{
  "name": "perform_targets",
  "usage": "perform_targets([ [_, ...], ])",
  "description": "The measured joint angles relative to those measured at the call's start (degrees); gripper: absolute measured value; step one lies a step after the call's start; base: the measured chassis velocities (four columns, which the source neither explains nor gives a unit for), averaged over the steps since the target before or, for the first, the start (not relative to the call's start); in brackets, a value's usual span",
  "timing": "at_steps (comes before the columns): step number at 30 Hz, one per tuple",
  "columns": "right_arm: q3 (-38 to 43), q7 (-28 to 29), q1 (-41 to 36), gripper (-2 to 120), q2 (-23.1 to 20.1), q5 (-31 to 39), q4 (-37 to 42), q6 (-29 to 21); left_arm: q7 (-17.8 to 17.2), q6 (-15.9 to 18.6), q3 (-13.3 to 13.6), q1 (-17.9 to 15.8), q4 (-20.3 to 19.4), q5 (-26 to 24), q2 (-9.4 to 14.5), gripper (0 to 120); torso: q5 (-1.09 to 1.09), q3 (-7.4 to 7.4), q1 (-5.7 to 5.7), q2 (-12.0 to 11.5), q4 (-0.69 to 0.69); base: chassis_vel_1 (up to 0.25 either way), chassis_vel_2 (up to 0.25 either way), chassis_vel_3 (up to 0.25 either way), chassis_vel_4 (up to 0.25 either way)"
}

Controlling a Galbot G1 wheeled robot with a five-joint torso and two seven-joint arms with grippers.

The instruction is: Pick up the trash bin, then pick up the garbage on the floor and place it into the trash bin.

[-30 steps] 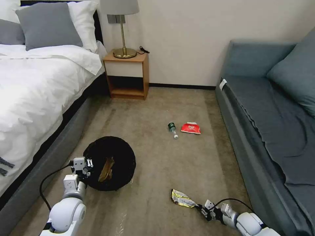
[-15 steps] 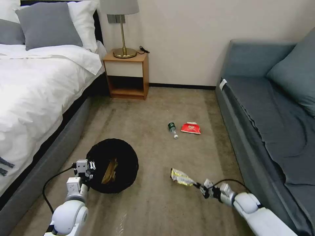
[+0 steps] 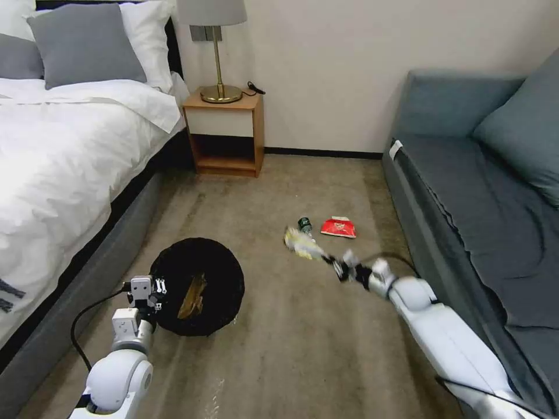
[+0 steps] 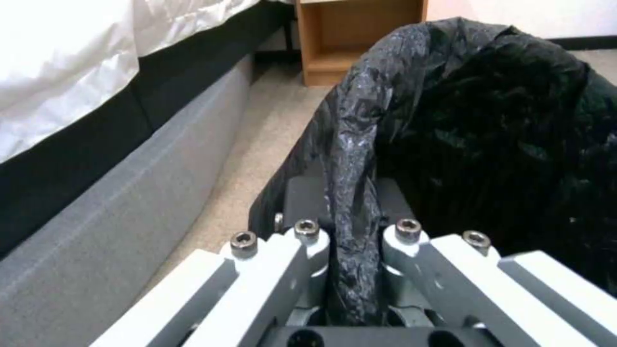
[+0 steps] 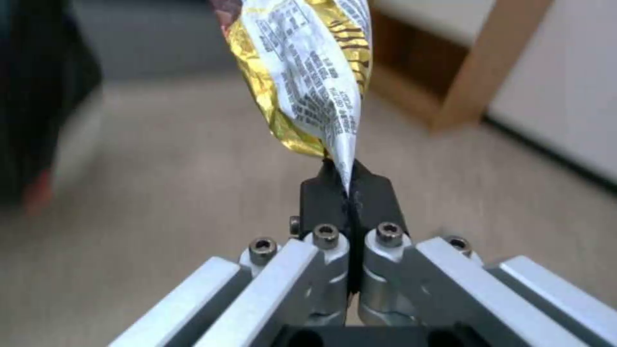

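The trash bin [image 3: 198, 285], lined with a black bag, hangs just above the carpet near the bed, with a crumpled brown paper bag [image 3: 191, 297] inside. My left gripper [image 3: 152, 294] is shut on the bin's left rim; the left wrist view shows the black liner [image 4: 350, 202] pinched between the fingers. My right gripper [image 3: 333, 265] is shut on a corner of the yellow-silver snack wrapper [image 3: 300, 243], held up in the air to the right of the bin [image 5: 308, 77]. A clear bottle with a green label [image 3: 306, 226] and a red snack packet [image 3: 339, 227] lie on the carpet beyond.
A bed [image 3: 64, 169] with a grey base runs along the left. A wooden nightstand [image 3: 227, 134] with a lamp stands against the far wall. A blue-grey sofa [image 3: 483, 221] lines the right side. Open carpet lies between them.
My right gripper has lifted the wrapper off the floor and carried it up and forward, toward the bottle. The bin in my left gripper has shifted only slightly.
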Motion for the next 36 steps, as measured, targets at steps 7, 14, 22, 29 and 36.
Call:
perform_targets([
  [7,-4.2,3.8,3.3,0,4.9,10.2,7.3,-3.8,0.1,0.0,0.5,-0.2,0.4,0.2,-0.3,4,-0.01,0.00,0.00,0.0,-0.01,0.000,0.000,0.000,0.000],
  [14,-11.7,5.1,4.8,0,9.2,12.9,10.2,-5.9,0.4,-0.3,0.5,-0.1,0.7,0.2,-0.4,4,-0.01,0.00,0.00,0.0,-0.01,0.000,0.000,0.000,0.000],
  [22,-17.3,4.4,5.3,0,13.1,12.7,7.5,-6.0,0.0,-0.1,0.9,0.0,0.0,0.1,-0.4,4,-0.01,0.00,0.00,0.0,-0.01,0.000,0.000,0.000,0.000],
  [29,-18.8,3.2,2.7,0,16.1,9.1,4.5,-4.4,-0.4,0.5,0.3,-0.4,-1.2,-1.1,0.1,4,0.01,-0.01,0.00,0.0,-0.01,0.000,0.000,0.000,0.000],
  [36,-19.6,2.8,0.2,0,17.1,5.5,3.0,-3.5,-0.5,0.5,0.2,-0.3,-1.4,-2.1,0.0,4,0.01,-0.01,0.00,0.0,-0.01,0.000,0.000,0.000,0.000],
])
